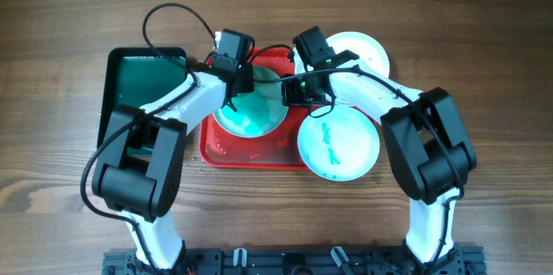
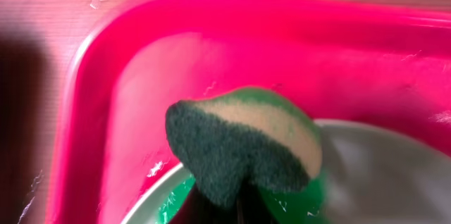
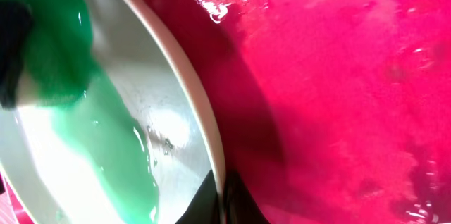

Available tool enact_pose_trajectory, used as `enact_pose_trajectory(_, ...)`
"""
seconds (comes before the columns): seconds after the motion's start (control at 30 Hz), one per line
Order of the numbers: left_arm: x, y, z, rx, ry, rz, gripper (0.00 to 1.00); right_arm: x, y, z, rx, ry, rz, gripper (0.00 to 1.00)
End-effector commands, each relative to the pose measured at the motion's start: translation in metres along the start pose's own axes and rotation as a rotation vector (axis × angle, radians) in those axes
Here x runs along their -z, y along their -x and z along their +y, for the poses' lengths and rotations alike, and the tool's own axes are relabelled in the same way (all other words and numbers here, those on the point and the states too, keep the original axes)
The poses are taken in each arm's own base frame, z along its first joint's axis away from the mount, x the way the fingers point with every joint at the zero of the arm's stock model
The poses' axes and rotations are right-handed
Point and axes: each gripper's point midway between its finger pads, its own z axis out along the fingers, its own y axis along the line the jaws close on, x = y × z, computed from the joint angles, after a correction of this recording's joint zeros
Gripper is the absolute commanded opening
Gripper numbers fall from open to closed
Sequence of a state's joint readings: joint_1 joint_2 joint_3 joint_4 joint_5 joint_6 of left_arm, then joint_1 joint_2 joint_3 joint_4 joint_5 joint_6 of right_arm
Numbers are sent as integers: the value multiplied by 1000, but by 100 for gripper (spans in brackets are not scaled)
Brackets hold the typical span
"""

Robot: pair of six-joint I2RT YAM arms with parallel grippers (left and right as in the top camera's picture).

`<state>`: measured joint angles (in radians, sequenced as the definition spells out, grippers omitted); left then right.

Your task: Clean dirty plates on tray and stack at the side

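Overhead, both arms bend inward over the tray [image 1: 259, 156]. The left tool [image 1: 237, 83] clamps a sponge [image 2: 239, 146]; the right tool [image 1: 300, 93] pinches the rim of the aqua plate [image 1: 255, 118].

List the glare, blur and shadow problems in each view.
Overhead: even light, sharp. Left wrist: tray blown out to glowing pink, its rim blurred; sponge sharper. Right wrist: wet glints on the tray, the plate throws a dark shadow band across it, all soft.
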<state>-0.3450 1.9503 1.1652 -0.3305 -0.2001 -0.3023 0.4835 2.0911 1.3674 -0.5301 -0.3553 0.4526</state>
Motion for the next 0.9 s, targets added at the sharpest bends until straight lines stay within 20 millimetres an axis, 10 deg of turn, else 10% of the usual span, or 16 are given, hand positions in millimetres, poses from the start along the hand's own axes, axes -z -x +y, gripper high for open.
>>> enact_pose_trajectory(0.0,-4,-61,23,62,87,234,4,-15,-16,-16,-24,-44,53,4)
enact_pose_trajectory(0.17,46,-130,-59,-18,-481,621,4,-15,-15,-15,-13,-42,50,4)
enact_pose_trajectory(0.3,52,-104,-85,-80,-699,516,4,-15,-13,-14,-20,-39,44,4)
enact_pose_trajectory(0.47,3,-8,0,195,-297,211,4,-15,-14,-15,-37,-41,44,5)
enact_pose_trajectory(0.6,56,51,41,289,-258,194,4,-15,-14,-15,-37,-40,44,4)
enact_pose_trajectory(0.73,118,57,66,319,-181,256,4,1,-6,-18,-29,-101,3,4)
enact_pose_trajectory(0.87,130,36,90,307,-40,309,4,65,15,-19,34,-264,-171,4)
